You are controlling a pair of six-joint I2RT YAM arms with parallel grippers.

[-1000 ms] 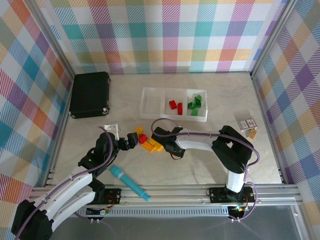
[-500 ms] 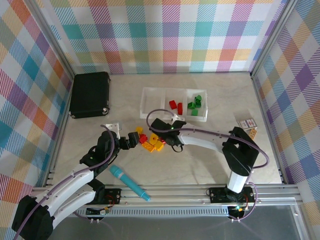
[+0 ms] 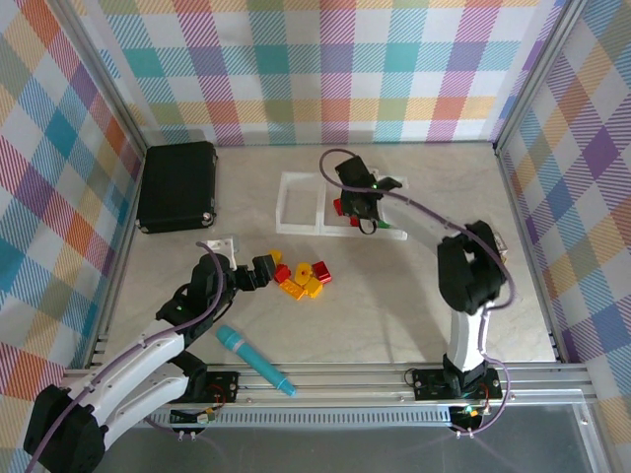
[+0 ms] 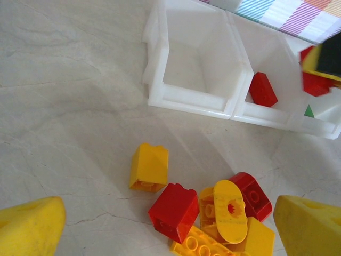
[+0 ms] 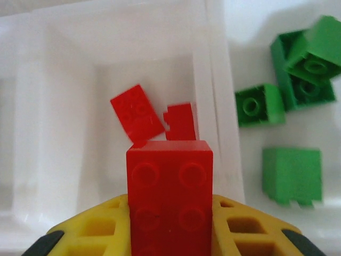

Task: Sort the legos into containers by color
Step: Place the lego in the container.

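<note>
My right gripper hangs over the middle compartment of the clear three-part tray and is shut on a red lego. Below it that compartment holds two red legos. Several green legos lie in the right compartment, and the left compartment is empty. My left gripper is open and well above the table, just left of the loose pile. In the left wrist view a yellow brick, a red brick and a yellow oval piece lie between its fingers.
A black case lies at the back left. A teal marker rests near the front edge beside the left arm. Metal frame rails and checked walls close in the table on three sides.
The right gripper has carried the red lego from the pile back and up to the tray's middle compartment. The left gripper has stayed open beside the pile.
</note>
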